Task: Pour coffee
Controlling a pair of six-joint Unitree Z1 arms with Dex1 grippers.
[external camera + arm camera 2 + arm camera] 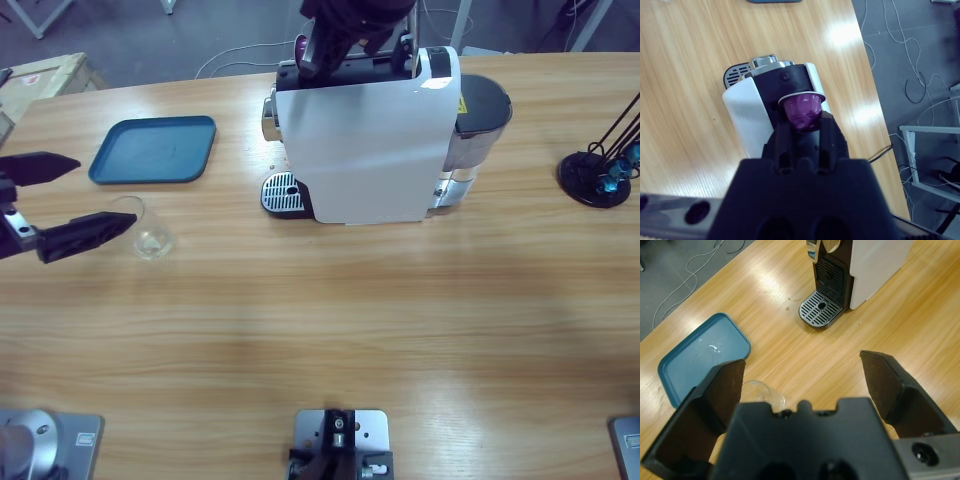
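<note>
Amber liquid: none seen anywhere; coffee not yet brewed, judging by the dry-looking glass.
Clear glass (150, 232): empty, upright on the wood, just below the blue tray's near edge, well apart from the machine's drip grille.
Purple capsule (801, 108): pinched between the right gripper's (802, 125) jaws, silver rim outward, held above the dark top of the coffee machine (365, 150).
Capsule look: glossy violet cup, small, smooth-sided, likely slippery.
Right gripper in the high view: dark mass over the machine's top rear (345, 35), a violet glimpse beside it.
Left gripper (75, 200): jaws spread wide, nothing between them, hovering low at the table's left end; glass touching or just beside one jaw tip, hard to tell which.
Drip grille (821, 309): bare, no vessel under the spout.
Blue tray (153, 150): bare, flat on the wood, left of the machine.
Black stand (598, 170): far right, apart from everything.
Step in hand: probably loading the capsule.
Risk one: capsule tilting or missing the slot, through a skewed descent.
Risk two: glass tipping or skidding from a jaw-tip nudge during closing.
Risk three: coffee running onto the grille if brewing starts before the glass is placed.
</note>
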